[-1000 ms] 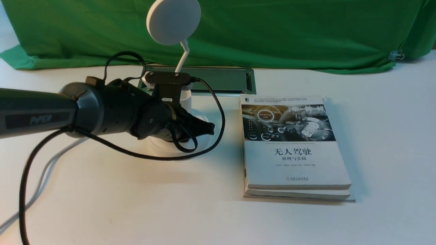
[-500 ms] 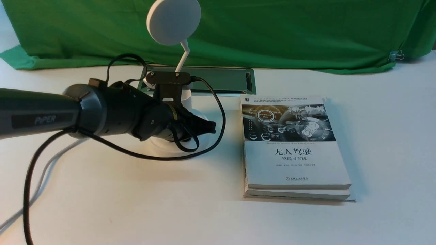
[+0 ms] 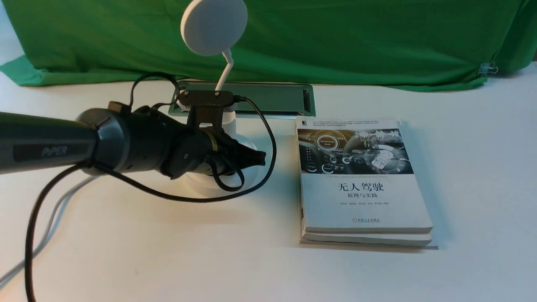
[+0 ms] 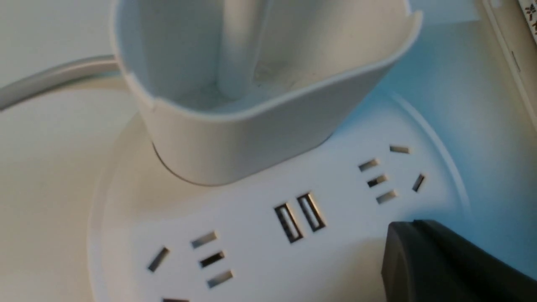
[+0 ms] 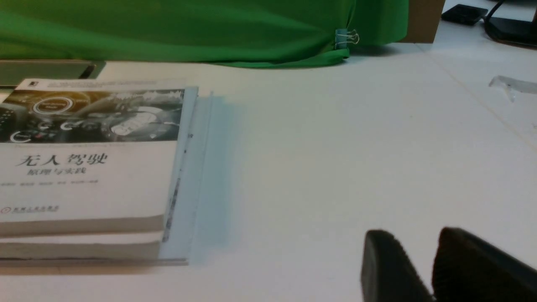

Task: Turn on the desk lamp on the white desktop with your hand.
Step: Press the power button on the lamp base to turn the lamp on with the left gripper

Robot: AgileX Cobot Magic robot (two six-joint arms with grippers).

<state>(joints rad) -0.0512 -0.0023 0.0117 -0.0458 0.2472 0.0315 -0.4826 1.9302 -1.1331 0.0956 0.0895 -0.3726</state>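
Currently, the left end effector (image 3: pixel 261 158) hung over the round base (image 4: pixel 260 235) of the desk lamp (image 3: pixel 214 28), its fingers together and nothing gripped. Whether its tips touched the base could not be told. The lamp stood upright, partly hidden by the arm, its disc head higher than the end effector and its thin neck (image 3: pixel 225 71) rising from the cup (image 4: pixel 251 138) just beyond the fingers. On the base near the fingertips, two USB ports (image 4: pixel 300 217) lay between two groups of socket slots (image 4: pixel 377 178). A black cable (image 3: pixel 273 142) looped around the front and right of the end effector, while a grey cord (image 3: pixel 52 218) ran across the white table (image 3: pixel 168 251) to its left. To its right and apart from it, a stack of books (image 3: pixel 365 201) lay flat, the top one showing a dashboard picture on its cover. Beyond the end effector came the rectangular cable slot (image 3: pixel 272 98), and farther off the green cloth (image 3: pixel 335 42), with a binder clip (image 3: pixel 486 68) near its right end. The right end effector (image 5: pixel 413 235) was open, a gap between its fingers and nothing in them, with the books off to its left and well apart.
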